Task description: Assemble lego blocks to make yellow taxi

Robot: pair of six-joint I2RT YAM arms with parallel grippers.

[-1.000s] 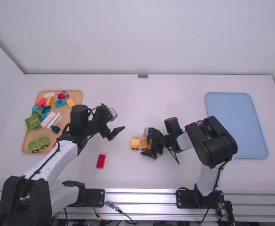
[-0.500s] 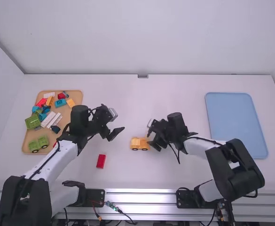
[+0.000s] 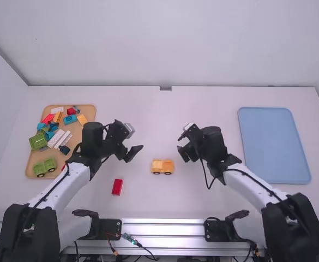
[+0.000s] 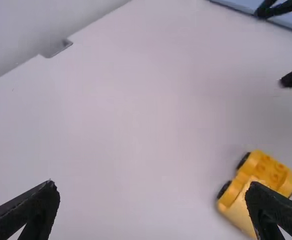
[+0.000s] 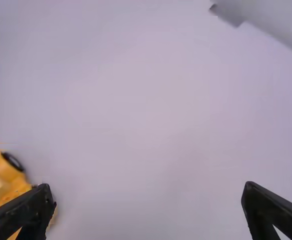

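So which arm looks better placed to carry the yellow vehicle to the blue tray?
Right, I'd judge: the right gripper hangs open near the yellow vehicle, and the blue tray lies on that arm's side.

No lettering or numbers can be read anywhere.

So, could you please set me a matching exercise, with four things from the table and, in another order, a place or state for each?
1. Loose red block
2. Yellow car
3. Blue tray
4. Tan tray

A. On wheels, studs showing
B. Holding a green car and assorted blocks
C. Between the left arm and the yellow car
D. At the table's right side

Pairs: 1-C, 2-A, 3-D, 4-B
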